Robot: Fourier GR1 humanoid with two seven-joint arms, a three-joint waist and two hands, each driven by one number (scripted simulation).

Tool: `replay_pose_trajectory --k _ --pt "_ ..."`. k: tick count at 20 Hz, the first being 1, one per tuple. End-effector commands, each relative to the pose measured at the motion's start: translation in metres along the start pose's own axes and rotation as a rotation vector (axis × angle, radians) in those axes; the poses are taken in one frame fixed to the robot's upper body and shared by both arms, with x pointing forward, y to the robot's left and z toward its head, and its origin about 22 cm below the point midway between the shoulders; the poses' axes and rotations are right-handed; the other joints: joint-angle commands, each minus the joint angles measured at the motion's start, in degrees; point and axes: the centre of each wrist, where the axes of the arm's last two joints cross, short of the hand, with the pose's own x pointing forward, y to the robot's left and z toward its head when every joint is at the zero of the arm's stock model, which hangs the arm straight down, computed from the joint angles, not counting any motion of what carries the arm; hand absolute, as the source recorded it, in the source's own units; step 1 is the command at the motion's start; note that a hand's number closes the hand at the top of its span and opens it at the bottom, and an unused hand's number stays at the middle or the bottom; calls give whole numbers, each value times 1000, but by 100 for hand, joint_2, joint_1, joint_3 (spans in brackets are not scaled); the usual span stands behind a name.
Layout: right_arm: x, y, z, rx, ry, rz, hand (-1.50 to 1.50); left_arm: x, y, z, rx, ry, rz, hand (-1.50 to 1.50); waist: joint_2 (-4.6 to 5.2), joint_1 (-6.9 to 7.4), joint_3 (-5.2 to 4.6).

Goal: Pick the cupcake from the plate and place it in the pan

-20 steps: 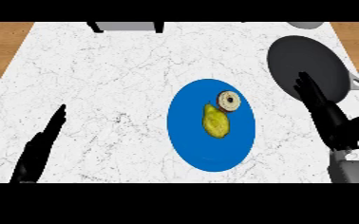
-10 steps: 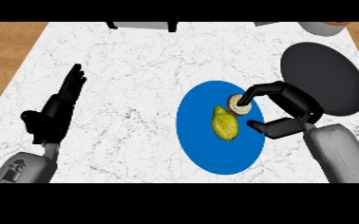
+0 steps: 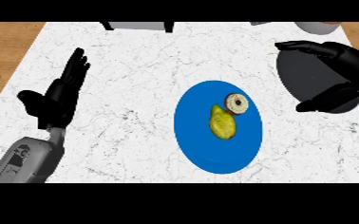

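White marble covers the counter [image 3: 140,76], with a strip of brown wood showing along its left edge. At the left, the left hand [image 3: 60,95] rests above its grey forearm [image 3: 32,159], palm open, fingers straight and close together pointing up the view, thumb out to the side; it holds nothing.

Right of centre lies a blue plate [image 3: 203,142], looking taller than wide. Two things sit in it. A yellow-green pear [image 3: 222,123] lies near the middle. The cupcake [image 3: 237,103], round with a pale rim and dark centre, sits in the plate's upper right part, touching or just beside the pear's top end. Nothing grips it.

Further right, a dark grey pan [image 3: 308,76] lies on the marble, apart from the plate, and nothing can be seen in the part of it that shows. The right hand [image 3: 335,57] is over the pan, fingers and thumb spread wide in a curved, claw-like shape, with nothing between them. It is well clear of the cupcake.

A pale round thing [image 3: 319,26] is cut off at the top right edge.
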Motion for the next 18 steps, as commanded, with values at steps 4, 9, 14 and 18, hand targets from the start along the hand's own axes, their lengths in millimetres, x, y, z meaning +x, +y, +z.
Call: replay_pose_trajectory --k 4,9,14,18 --pt "58 -66 -34 291 9 252 -150 19 -13 -16 -1 -7 4 0 -12 52 -22" --pt "59 -61 -73 343 -5 280 -150 2 -10 -5 17 0 -3 0 -66 -53 -27" --pt "59 -54 -96 334 -64 342 -150 3 -10 -5 39 13 6 0 -86 -159 -26" --pt "51 -33 -114 401 -63 275 -150 6 -4 -5 32 11 2 0 -83 -157 -28"
